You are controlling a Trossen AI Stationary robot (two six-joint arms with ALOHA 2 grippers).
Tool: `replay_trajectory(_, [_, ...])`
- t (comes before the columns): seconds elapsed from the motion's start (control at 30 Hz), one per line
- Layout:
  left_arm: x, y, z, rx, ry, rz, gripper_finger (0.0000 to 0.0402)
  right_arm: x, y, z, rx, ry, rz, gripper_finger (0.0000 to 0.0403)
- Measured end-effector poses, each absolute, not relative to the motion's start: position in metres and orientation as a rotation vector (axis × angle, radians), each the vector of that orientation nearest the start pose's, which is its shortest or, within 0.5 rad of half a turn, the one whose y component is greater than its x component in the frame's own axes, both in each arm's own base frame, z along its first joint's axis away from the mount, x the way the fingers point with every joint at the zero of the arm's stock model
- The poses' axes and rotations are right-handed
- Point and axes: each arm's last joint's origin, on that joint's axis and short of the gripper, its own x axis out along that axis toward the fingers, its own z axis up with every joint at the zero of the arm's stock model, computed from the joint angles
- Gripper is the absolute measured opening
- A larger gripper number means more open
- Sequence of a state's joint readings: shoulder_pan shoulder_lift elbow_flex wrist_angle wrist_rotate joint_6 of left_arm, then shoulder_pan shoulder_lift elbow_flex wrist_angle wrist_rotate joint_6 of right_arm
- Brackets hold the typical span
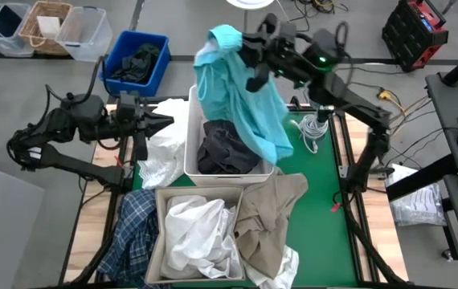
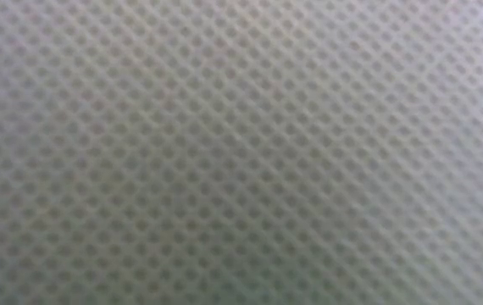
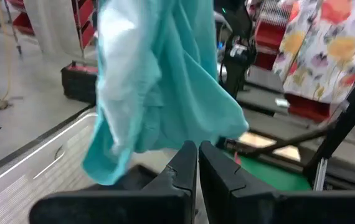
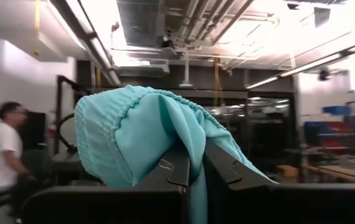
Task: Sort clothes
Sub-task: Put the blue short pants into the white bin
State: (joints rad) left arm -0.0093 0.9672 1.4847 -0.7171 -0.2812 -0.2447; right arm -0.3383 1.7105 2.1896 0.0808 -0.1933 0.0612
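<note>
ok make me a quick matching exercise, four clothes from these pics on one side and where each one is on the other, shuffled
Things:
1. teal garment
2. dark grey garment
3. plaid shirt
4. beige garment

Places:
A. draped beside the near bin, towards the right arm
B. hanging from the right end effector
C. lying in the far white bin
D. beside the near bin, towards the left arm

Pairs: 1-B, 2-C, 3-D, 4-A

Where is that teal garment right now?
In the high view the teal garment hangs from the right end effector, raised above the white bin holding a dark grey garment.
</note>
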Motion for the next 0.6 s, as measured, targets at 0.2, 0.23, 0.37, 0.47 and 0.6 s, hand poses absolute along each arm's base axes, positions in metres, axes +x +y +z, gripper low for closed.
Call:
replay_trajectory(0.2, [0.123, 0.010, 0.490, -0.195, 0.194, 0.428, 0.0000, 0.341, -0.131, 0.577, -0.070, -0.555, -0.107, 0.0009])
replay_trajectory(0.23, [0.120, 0.011, 0.493, -0.193, 0.189, 0.447, 0.0000, 0.346, -0.135, 0.573, -0.065, -0.556, -0.109, 0.0009])
replay_trajectory(0.37, [0.112, 0.011, 0.499, -0.194, 0.175, 0.462, 0.0000, 0.356, -0.149, 0.561, 0.003, -0.545, -0.111, 0.0009])
replay_trajectory(0.47, [0.108, 0.011, 0.500, -0.195, 0.169, 0.461, 0.0000, 0.359, -0.153, 0.555, 0.005, -0.485, -0.130, 0.0009])
replay_trajectory(0.6, [0.106, 0.012, 0.497, -0.193, 0.196, 0.465, 0.0000, 0.357, -0.152, 0.549, -0.046, -0.354, -0.178, 0.0009])
